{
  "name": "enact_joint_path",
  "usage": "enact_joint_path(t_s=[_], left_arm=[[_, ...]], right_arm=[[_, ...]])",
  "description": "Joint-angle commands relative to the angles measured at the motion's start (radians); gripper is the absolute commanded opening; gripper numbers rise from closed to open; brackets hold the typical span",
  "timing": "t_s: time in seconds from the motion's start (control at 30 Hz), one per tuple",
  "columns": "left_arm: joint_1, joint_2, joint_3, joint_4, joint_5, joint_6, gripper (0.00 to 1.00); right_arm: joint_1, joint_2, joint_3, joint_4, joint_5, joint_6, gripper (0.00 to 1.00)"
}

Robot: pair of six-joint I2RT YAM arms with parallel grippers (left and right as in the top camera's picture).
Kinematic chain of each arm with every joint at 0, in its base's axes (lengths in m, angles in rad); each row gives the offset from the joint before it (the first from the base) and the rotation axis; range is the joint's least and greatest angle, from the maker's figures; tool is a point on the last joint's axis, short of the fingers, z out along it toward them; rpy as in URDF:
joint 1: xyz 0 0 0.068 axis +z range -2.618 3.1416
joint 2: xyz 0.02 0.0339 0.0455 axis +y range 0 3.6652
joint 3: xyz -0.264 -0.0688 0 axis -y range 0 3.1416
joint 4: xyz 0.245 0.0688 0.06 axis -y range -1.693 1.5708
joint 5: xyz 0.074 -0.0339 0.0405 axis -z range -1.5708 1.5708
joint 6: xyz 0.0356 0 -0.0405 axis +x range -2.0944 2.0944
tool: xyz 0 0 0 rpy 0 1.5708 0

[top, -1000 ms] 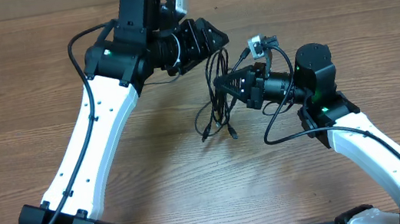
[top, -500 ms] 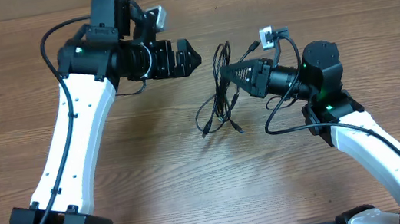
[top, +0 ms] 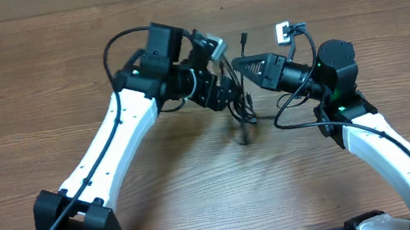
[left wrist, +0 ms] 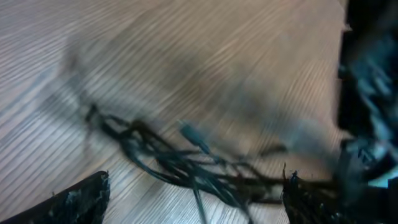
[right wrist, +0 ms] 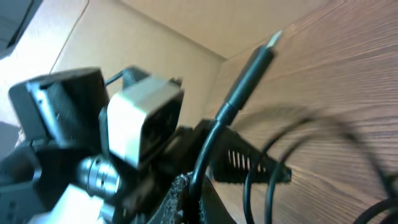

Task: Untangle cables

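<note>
Nearest, the bare wooden worktop (top: 201, 203) fills the 6 o'clock side of the overhead view. The left arm (top: 113, 143) rises from 7 o'clock and the right arm (top: 384, 147) from 5 o'clock, both reaching toward the middle.

Just past centre, toward 1 o'clock, the thin black cables (top: 242, 110) hang bunched between the two arms. Their lowest strands hang clear above the worktop at the bundle's 6 o'clock. The left gripper (top: 228, 96) sits against the bundle from its 9 o'clock side with its jaws spread wide. In its wrist view the two dark fingers (left wrist: 74, 199) stand either side of the blurred tangle (left wrist: 186, 162), gripping nothing.

Farther back, the right gripper (top: 238, 64) points toward 9 o'clock at the top of the bundle, jaws closed on a cable. In its wrist view that strand climbs to a silver-tipped plug (right wrist: 264, 50) at 1 o'clock.

Half a second ago the left gripper was well apart from the cables, out at their 10 o'clock; it has since swung in onto them. The right gripper has lifted toward 12 o'clock without loosening. The cables, earlier looped wider and lower, are now drawn up tighter.
</note>
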Motion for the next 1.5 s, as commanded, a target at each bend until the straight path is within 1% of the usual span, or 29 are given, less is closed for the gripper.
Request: enact_joint_path(t_s=[0.0, 0.03, 0.07, 0.2, 0.27, 0.33, 0.4, 0.47, 0.53, 0.6, 0.67, 0.77, 0.83, 0.93, 1.0, 1.03, 1.1, 1.13, 1.17, 1.23, 1.27, 1.3, 1.33, 1.37, 1.47], left_arm=[[0.002, -0.020, -0.008, -0.006, -0.121, -0.004, 0.88], [0.014, -0.026, -0.009, -0.016, -0.161, -0.023, 0.88], [0.022, -0.027, -0.009, -0.022, -0.171, -0.026, 0.88], [0.044, -0.037, -0.009, -0.022, -0.135, -0.026, 0.87], [0.044, -0.039, -0.008, -0.021, -0.141, -0.043, 0.87], [0.045, -0.039, -0.009, -0.026, -0.158, -0.084, 0.88], [0.045, -0.039, -0.009, -0.032, -0.203, -0.169, 0.90], [0.045, -0.039, -0.009, -0.048, -0.236, -0.241, 0.92], [0.045, -0.039, -0.009, -0.062, -0.245, -0.266, 0.93], [0.045, -0.039, -0.009, -0.077, -0.267, -0.277, 0.93], [0.045, -0.039, -0.010, -0.087, -0.267, -0.281, 0.94], [0.043, -0.039, -0.012, -0.092, -0.267, -0.299, 0.97], [0.043, -0.039, -0.013, -0.094, -0.267, -0.314, 0.99], [0.043, -0.039, -0.013, -0.099, -0.267, -0.332, 1.00], [0.043, -0.039, -0.013, -0.103, -0.267, -0.333, 1.00], [0.043, -0.039, -0.013, -0.105, -0.267, -0.333, 0.99], [0.043, -0.039, -0.013, -0.105, -0.266, -0.350, 1.00], [0.043, -0.039, -0.013, -0.105, -0.266, -0.356, 1.00], [0.040, -0.039, -0.013, -0.104, -0.266, -0.359, 0.99], [0.037, -0.038, -0.013, -0.105, -0.267, -0.365, 1.00], [0.036, -0.037, -0.013, -0.105, -0.267, -0.382, 1.00], [0.035, -0.034, -0.013, -0.105, -0.266, -0.420, 1.00], [0.031, -0.031, -0.015, -0.105, -0.266, -0.443, 1.00], [0.024, -0.023, -0.018, -0.106, -0.267, -0.465, 1.00], [0.002, -0.003, -0.035, -0.105, -0.273, -0.470, 1.00]], right_arm=[[-0.039, -0.014, 0.020, 0.005, 0.010, 0.021, 0.04], [-0.051, -0.014, 0.020, 0.001, 0.009, 0.021, 0.04], [-0.056, -0.014, 0.020, -0.002, 0.009, 0.021, 0.04], [-0.060, -0.013, 0.020, -0.049, 0.040, 0.019, 0.04], [-0.060, -0.012, 0.020, -0.077, 0.056, 0.000, 0.04], [-0.061, -0.012, 0.020, -0.129, 0.088, -0.031, 0.04], [-0.061, -0.012, 0.020, -0.191, 0.129, -0.082, 0.04], [-0.061, -0.012, 0.020, -0.265, 0.193, -0.141, 0.04], [-0.061, -0.012, 0.020, -0.404, 0.363, -0.248, 0.05], [-0.062, -0.012, 0.020, -0.502, 0.538, -0.292, 0.04], [-0.067, -0.011, 0.020, -0.552, 0.655, -0.308, 0.04], [-0.091, -0.002, 0.020, -0.573, 0.746, -0.355, 0.04], [-0.117, 0.010, 0.020, -0.579, 0.794, -0.355, 0.04], [-0.186, 0.042, 0.020, -0.579, 0.808, -0.355, 0.04], [-0.240, 0.071, 0.020, -0.580, 0.808, -0.355, 0.06], [-0.272, 0.090, 0.020, -0.588, 0.804, -0.355, 0.15], [-0.305, 0.103, 0.020, -0.615, 0.786, -0.356, 0.52], [-0.309, 0.102, 0.020, -0.620, 0.782, -0.356, 0.66], [-0.312, 0.100, 0.020, -0.619, 0.782, -0.360, 0.77], [-0.312, 0.081, 0.044, -0.625, 0.782, -0.409, 0.78], [-0.312, 0.073, 0.056, -0.638, 0.782, -0.409, 0.80], [-0.312, 0.058, 0.079, -0.667, 0.782, -0.408, 0.92], [-0.312, 0.046, 0.100, -0.692, 0.782, -0.407, 1.00], [-0.312, 0.029, 0.132, -0.737, 0.783, -0.407, 1.00], [-0.312, -0.008, 0.201, -0.850, 0.783, -0.403, 1.00]])
